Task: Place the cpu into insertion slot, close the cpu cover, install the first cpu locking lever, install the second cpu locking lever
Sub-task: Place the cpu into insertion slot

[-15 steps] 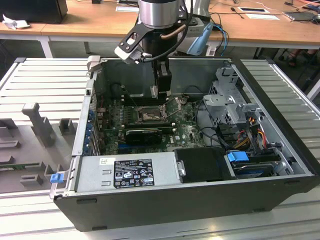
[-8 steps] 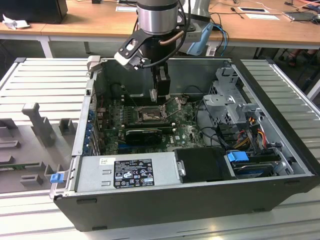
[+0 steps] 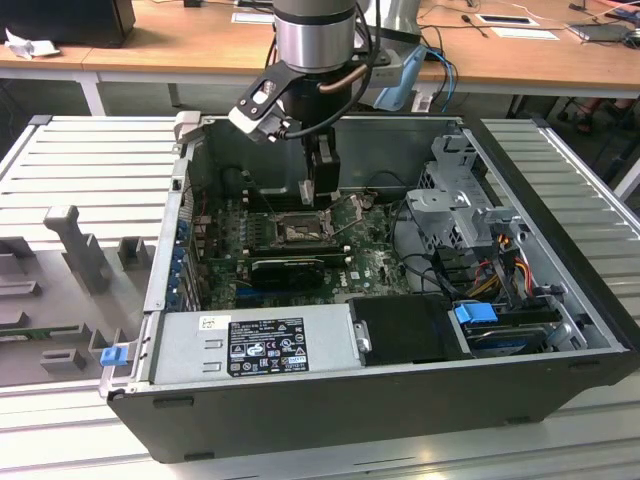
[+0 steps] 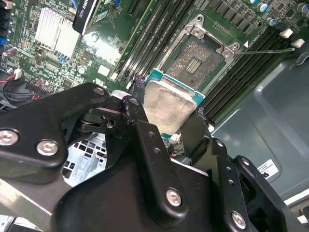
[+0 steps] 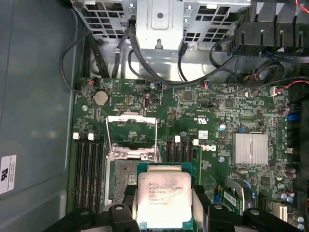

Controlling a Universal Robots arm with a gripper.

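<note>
The cpu [image 4: 169, 104] has a dull, faintly smeared silver metal top and a green edge. The gripper [image 4: 168, 110] clamped on it is matt black with bright steel screws. The insertion slot [image 4: 195, 63] has a grainy dark centre inside a shiny metal rim; around the slot lies the semi-gloss green motherboard [image 5: 183, 104]

Bright, even room light, no hard shadows.
The ribbed table [image 3: 570, 170] washes out pale, the computer case [image 3: 400, 400] interior sits dimmer, and soft glare smears across the metal top of the cpu [image 4: 169, 113] in my pincer [image 4: 169, 99], whose matte black fingers [image 4: 145, 130] swallow the light.
</note>
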